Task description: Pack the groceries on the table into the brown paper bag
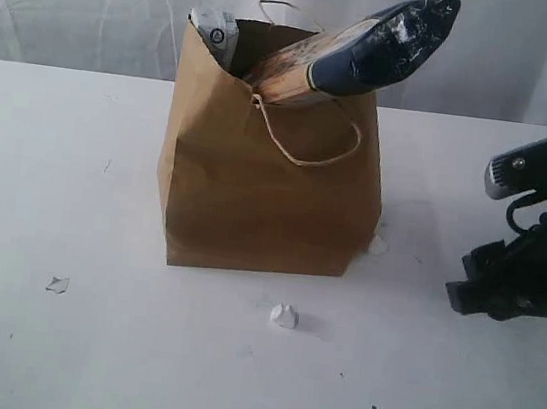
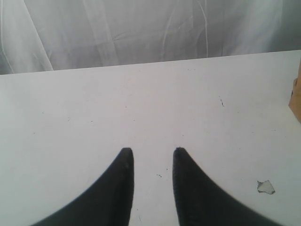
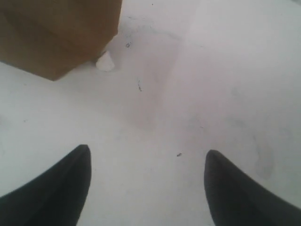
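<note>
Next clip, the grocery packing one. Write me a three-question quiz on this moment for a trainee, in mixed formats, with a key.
1. True or false: the long navy-tan packet sits wholly inside the brown paper bag.
2. Multiple choice: the right gripper holds A) a jar; B) nothing, its jaws standing apart; C) a bottle.
3. Short answer: which arm shows in the exterior view?

Key
1. False: its navy end sticks well out of the top of the bag.
2. B
3. The right arm, beside the bag.
</note>
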You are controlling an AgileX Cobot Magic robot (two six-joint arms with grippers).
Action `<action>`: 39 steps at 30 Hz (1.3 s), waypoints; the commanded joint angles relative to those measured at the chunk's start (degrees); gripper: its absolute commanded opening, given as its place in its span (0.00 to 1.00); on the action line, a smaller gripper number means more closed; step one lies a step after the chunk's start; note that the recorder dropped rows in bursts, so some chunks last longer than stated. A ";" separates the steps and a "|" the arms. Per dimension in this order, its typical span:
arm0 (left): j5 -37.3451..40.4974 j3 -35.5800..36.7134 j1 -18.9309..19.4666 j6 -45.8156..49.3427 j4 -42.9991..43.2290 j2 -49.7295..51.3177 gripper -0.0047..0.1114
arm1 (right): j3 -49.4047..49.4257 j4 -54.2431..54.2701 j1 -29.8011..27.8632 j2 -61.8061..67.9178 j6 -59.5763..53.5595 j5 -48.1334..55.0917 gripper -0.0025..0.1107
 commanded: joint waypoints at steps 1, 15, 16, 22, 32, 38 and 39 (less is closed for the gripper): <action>0.00 0.13 0.22 -0.20 -0.48 -0.26 0.34 | -0.18 13.42 -8.58 8.89 -5.78 -8.07 0.58; 0.00 0.13 0.22 -0.20 -0.48 -0.26 0.34 | -6.47 32.61 -10.56 26.88 -10.73 -19.96 0.58; 0.00 0.13 0.22 -0.20 -0.48 -0.26 0.34 | -6.88 33.84 -10.56 27.51 -10.73 -20.08 0.57; 0.00 0.13 0.22 -0.20 -0.48 -0.26 0.34 | -9.06 37.26 -10.56 30.16 -9.93 -20.02 0.52; 0.00 0.13 0.22 -0.20 -0.48 -0.26 0.34 | -12.89 36.49 -9.10 34.88 -10.57 -20.46 0.52; 0.00 0.13 0.22 -0.20 -0.48 -0.26 0.34 | -15.14 36.17 -8.68 39.02 -14.71 -20.74 0.51; 0.00 0.13 0.22 -0.20 -0.48 -0.26 0.34 | -15.43 36.17 -8.40 39.50 -15.41 -20.62 0.51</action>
